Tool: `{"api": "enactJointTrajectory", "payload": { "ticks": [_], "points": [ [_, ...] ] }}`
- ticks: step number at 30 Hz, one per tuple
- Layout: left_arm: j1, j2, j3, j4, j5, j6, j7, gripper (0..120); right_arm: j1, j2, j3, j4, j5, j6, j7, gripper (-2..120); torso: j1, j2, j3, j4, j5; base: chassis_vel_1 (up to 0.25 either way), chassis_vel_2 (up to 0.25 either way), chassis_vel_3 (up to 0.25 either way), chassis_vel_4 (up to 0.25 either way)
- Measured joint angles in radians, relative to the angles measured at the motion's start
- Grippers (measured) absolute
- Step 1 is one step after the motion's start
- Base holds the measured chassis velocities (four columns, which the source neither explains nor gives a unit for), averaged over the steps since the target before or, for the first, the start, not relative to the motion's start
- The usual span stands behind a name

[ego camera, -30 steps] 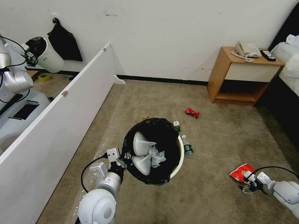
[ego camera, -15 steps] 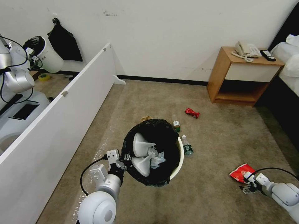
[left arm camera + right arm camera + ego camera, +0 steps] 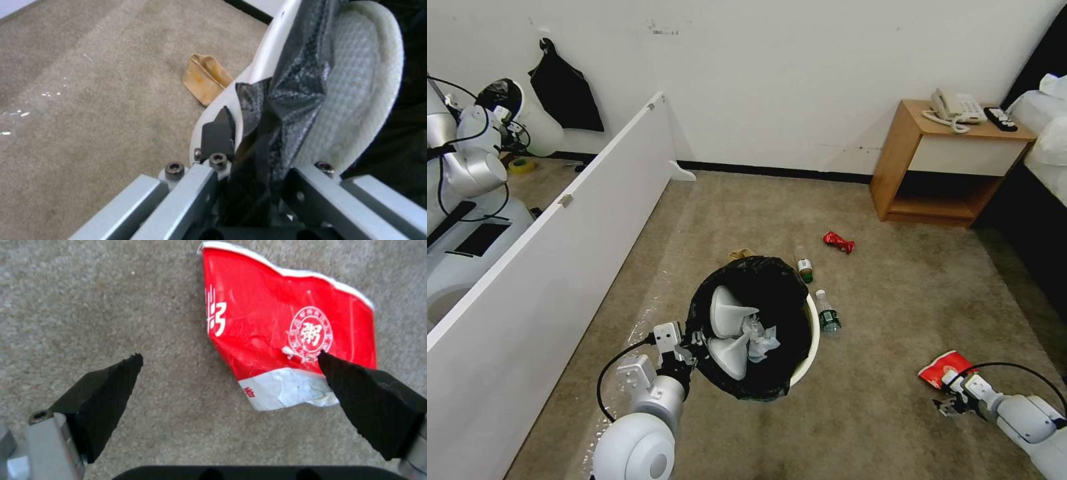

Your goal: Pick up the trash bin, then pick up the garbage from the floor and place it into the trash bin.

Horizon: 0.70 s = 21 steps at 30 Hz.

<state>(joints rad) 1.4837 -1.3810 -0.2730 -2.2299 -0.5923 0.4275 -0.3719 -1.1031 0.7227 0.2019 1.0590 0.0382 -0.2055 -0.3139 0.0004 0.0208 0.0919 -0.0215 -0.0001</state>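
The trash bin, white with a black bag over its rim, hangs tilted just over the carpet. My left gripper is shut on its near-left rim. In the left wrist view the left gripper clamps rim and bag, with a white slipper inside. Two slippers and tissue lie in the bin. My right gripper is open low over the red-white snack packet. In the right wrist view the right gripper straddles the near end of the packet.
Two bottles, a crushed red wrapper and a tan paper bag lie on the carpet past the bin. A white partition board runs along the left, another robot behind it. A nightstand and bed stand right.
My right gripper has dropped slightly and drawn a little toward me at the packet. The bin and left gripper have shifted slightly nearer. The robot behind the partition has moved its arm.
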Motion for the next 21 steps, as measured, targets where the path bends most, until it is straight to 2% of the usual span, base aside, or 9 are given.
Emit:
{"api": "enactJointTrajectory", "payload": {
  "ticks": [21],
  "points": [
    [-0.002,-0.003,0.001,0.006,-0.005,-0.002,0.000,1,0.058,0.059,-0.012,-0.079,-0.031,0.010,0.021,100,0.000,0.000,0.000,-0.0002,-0.0006,0.000,0.000,0.000,0.000]
  ]
}}
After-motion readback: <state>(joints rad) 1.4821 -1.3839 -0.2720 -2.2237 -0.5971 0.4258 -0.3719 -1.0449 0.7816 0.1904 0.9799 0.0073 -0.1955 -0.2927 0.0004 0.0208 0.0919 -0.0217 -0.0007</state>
